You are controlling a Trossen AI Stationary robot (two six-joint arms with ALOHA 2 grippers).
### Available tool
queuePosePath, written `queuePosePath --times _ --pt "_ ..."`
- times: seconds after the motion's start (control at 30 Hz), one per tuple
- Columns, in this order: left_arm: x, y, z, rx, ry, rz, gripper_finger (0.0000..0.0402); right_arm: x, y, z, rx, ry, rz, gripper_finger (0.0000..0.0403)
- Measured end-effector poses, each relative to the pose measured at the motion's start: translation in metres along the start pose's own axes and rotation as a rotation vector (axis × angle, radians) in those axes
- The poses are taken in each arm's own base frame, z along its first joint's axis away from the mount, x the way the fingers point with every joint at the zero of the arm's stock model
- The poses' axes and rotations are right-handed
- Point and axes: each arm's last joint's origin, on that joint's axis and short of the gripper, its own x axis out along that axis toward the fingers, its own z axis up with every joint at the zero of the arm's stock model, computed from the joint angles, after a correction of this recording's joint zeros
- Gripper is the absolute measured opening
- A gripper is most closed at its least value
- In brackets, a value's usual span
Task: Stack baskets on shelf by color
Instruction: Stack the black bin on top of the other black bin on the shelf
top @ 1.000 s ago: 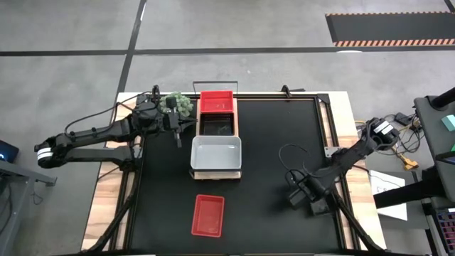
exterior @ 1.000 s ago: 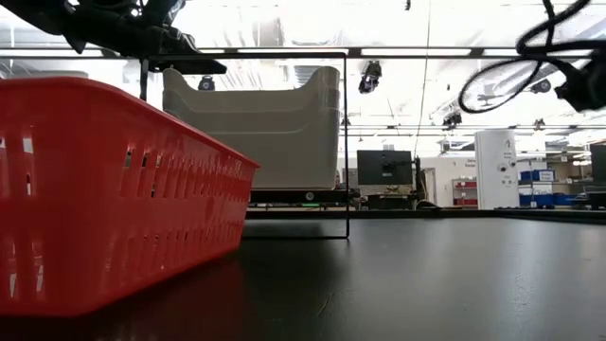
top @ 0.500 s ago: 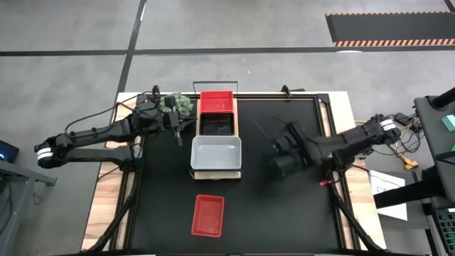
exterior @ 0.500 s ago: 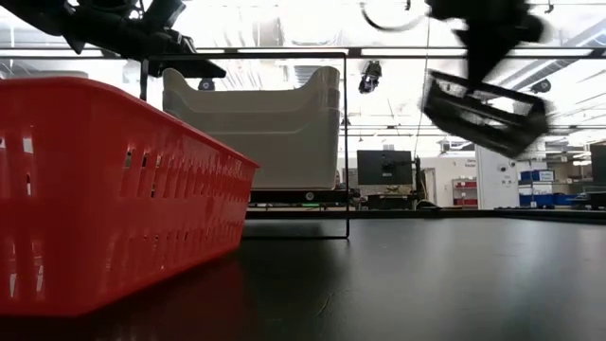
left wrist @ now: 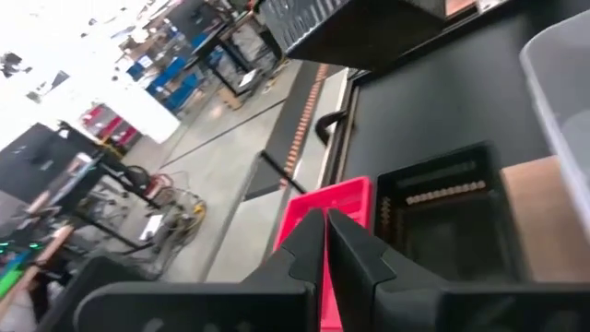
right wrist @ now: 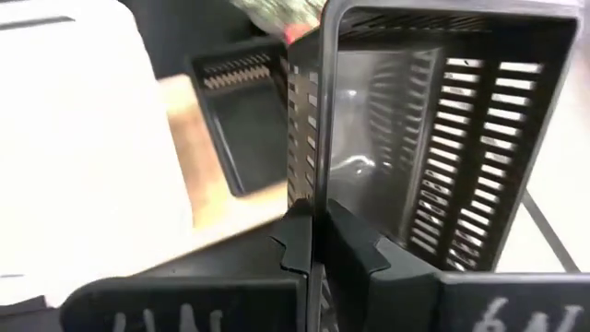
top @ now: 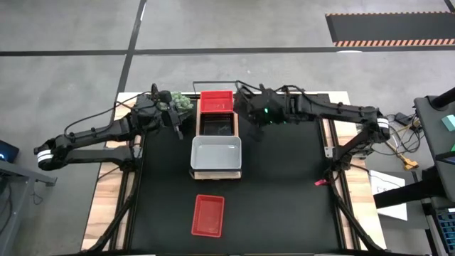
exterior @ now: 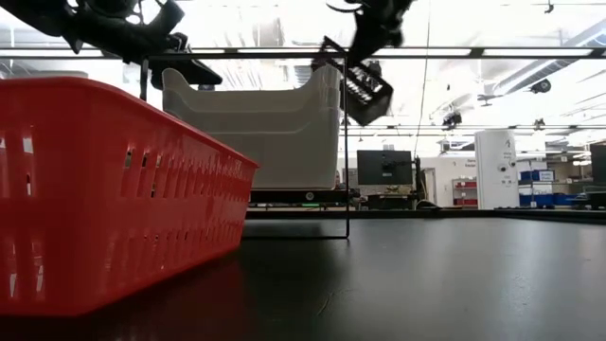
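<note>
1 black basket [right wrist: 433, 138], slotted walls, pinched by right gripper [right wrist: 318, 231] beside shelf [top: 215, 173].
Low view shows it tilted, airborne; left gripper [left wrist: 325, 242] shut, empty.

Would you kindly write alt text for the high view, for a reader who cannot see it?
The right gripper holds a black basket beside the shelf, which carries red, black and white baskets. The left gripper hovers on its other side; a red basket lies apart on the table.

Overhead looks down, low looks level, both share white basket [top: 216, 151]
</note>
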Motion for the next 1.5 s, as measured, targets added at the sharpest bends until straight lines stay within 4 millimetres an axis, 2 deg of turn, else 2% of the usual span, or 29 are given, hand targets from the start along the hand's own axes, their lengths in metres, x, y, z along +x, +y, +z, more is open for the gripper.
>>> queuePosePath --times 0.17,0.37,0.63,0.83,1.1,1.5 --pt "-0.001 0.008 -0.005 0.025 0.028 0.045 0.0000 0.014 -0.013 0.018 -0.094 -0.036 0.086 0.0009" --pt "-0.002 0.021 -0.014 0.028 0.076 0.115 0.0000 0.046 -0.015 0.033 -0.196 -0.010 0.110 0.0009" --pt "-0.002 0.030 -0.023 0.016 0.124 0.165 0.0000 0.086 -0.021 0.055 -0.200 0.003 0.211 0.0009" --pt "-0.002 0.032 -0.024 0.017 0.130 0.170 0.0000 0.107 -0.019 0.060 -0.218 0.083 0.222 0.0009" --pt "-0.002 0.032 -0.025 0.016 0.133 0.172 0.0000 0.118 -0.017 0.064 -0.253 0.086 0.251 0.0017" --pt "-0.002 0.032 -0.025 0.013 0.133 0.172 0.0000 0.119 -0.022 0.065 -0.244 0.079 0.243 0.0100"
